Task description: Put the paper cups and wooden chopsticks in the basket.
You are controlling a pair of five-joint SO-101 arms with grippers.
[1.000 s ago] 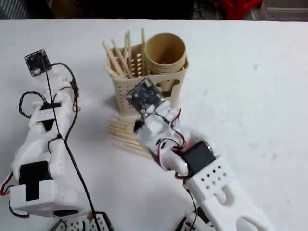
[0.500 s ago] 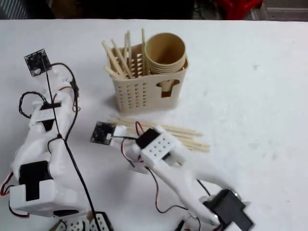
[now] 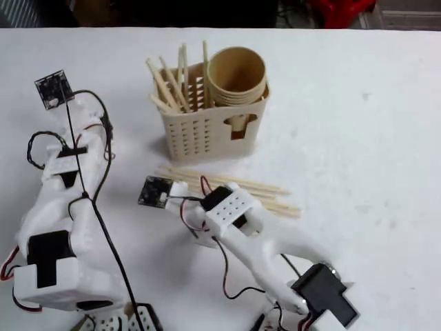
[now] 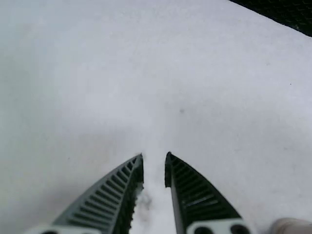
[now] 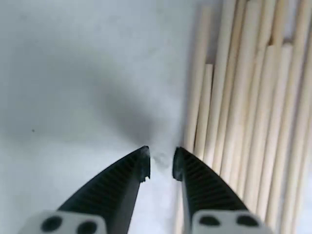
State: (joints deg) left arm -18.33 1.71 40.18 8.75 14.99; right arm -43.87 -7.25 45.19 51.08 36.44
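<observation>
Two grippers barely parted, both empty. The right gripper point(image 5: 161, 165) has edged closer to the loose chopsticks point(image 3: 275, 198), which lie at six o'clock of the basket point(image 3: 207, 134). The paper cups point(image 3: 236, 72) sit stacked inside it. The left gripper point(image 4: 153, 168) stays over the table point(image 3: 358, 124).

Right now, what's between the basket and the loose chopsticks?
Only bare table lies between the basket and the loose chopsticks, as the high view shows.

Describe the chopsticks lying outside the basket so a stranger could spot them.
Find the cream basket mid-table. Just in front of it lie chopsticks flat on the table, beside the right claw. The others stand inside the basket.
</observation>
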